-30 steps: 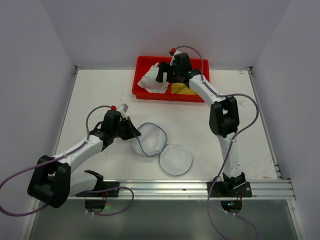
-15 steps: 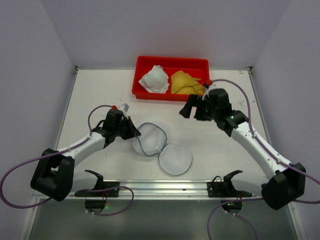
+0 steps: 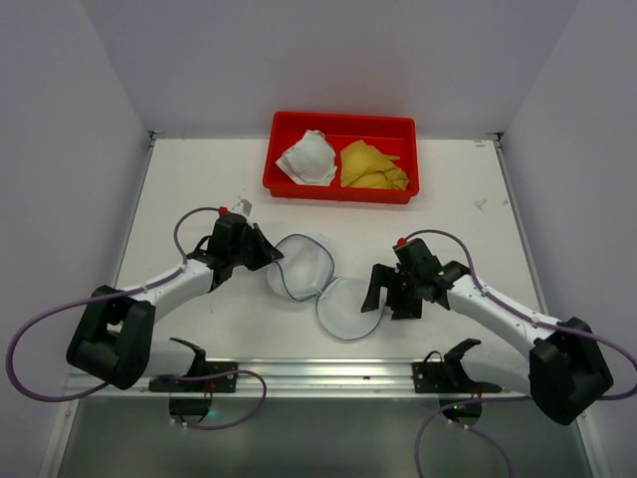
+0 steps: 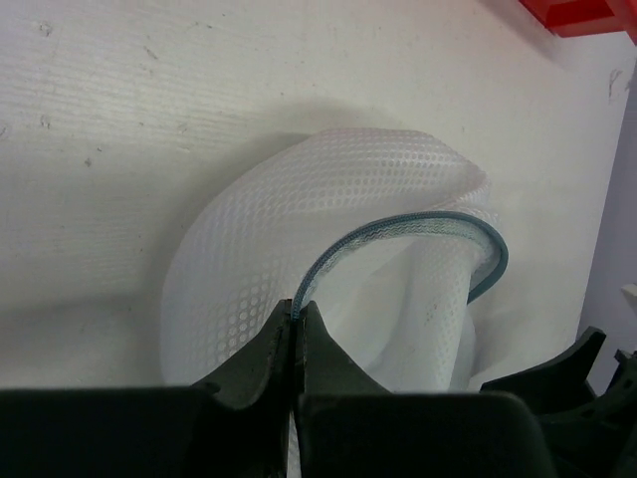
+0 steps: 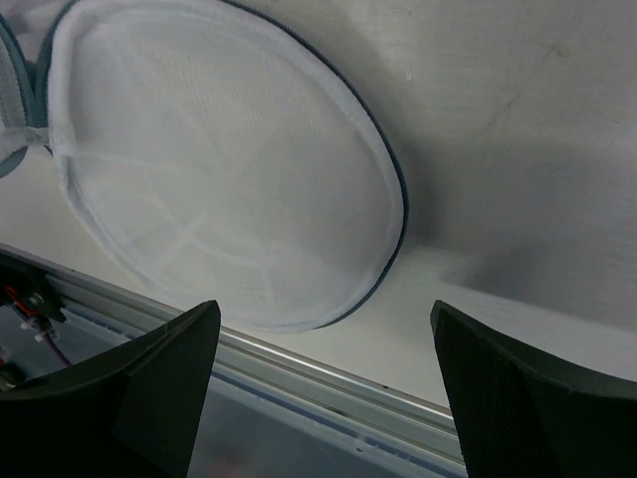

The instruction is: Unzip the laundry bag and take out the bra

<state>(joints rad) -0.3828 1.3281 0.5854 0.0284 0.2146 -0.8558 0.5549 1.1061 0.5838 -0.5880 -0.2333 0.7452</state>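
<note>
The laundry bag (image 3: 300, 267) lies unzipped in the middle of the table, its two white mesh halves joined like a clamshell. My left gripper (image 3: 267, 255) is shut on the blue-grey zip rim (image 4: 398, 231) of the raised left half (image 4: 259, 259); in the left wrist view the gripper (image 4: 297, 311) pinches that rim. The flat right half (image 3: 349, 313) lies near the front edge. My right gripper (image 3: 384, 293) stands open just right of it, holding nothing; in the right wrist view this gripper (image 5: 324, 305) hovers over the rim of that half (image 5: 219, 169). The white bra (image 3: 308, 157) lies in the red tray.
The red tray (image 3: 342, 190) stands at the back centre and also holds a yellow garment (image 3: 372, 165). A metal rail (image 5: 328, 373) runs along the table's near edge, right below my right gripper. A corner of the tray (image 4: 587, 12) shows in the left wrist view.
My right arm has swung from over the red tray back to the front of the table, beside the flat bag half; the white bra stays in the tray. The left grip has not changed.
</note>
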